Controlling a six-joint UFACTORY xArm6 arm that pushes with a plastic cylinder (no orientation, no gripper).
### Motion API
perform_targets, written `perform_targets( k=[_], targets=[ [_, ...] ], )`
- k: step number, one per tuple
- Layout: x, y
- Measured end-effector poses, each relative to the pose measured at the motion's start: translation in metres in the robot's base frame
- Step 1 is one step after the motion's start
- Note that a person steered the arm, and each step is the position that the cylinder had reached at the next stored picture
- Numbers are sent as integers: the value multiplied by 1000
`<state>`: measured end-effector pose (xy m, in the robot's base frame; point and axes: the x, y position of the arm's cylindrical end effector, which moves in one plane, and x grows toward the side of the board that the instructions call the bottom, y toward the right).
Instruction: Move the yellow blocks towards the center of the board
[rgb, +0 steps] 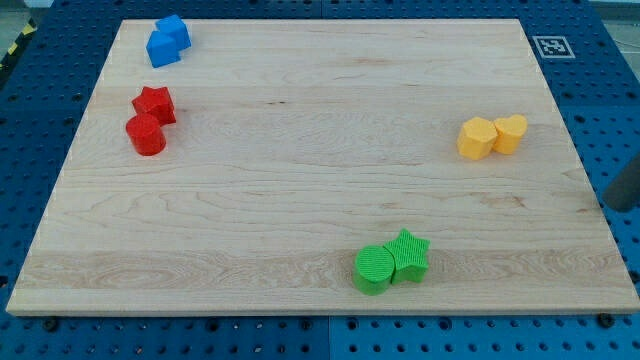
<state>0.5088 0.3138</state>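
Yellow blocks sit touching near the view's right edge of the wooden board (300, 150): a yellow hexagonal block (476, 138) and, on its right, a yellow heart block (511, 132), both well away from the board's middle. My tip (607, 205) rests off the board on the blue table at the view's right, below and right of the pair, touching no block; the rod ends bare, with no pincer to open or close. Two blue blocks (167, 41) crowd the top left, a red star (155, 103) and red cylinder (146, 135) lie just below them, and a green cylinder (374, 270) touches a green star (409, 255) near the bottom.

- Setting: robotics lab bench.
- Evidence: blue perforated mounting table (600, 300); wooden board (300, 180) on it; printed fiducial marker (553, 46); yellow-black hazard tape (15, 45) at the view's top left.
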Motion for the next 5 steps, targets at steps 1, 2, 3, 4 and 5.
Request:
perform_targets(
  k=[1,2,3,4,5],
  targets=[
    [-50,-22],
    [-88,-68],
    [-122,-106],
    [-122,-112],
    [-122,-111]
  ],
)
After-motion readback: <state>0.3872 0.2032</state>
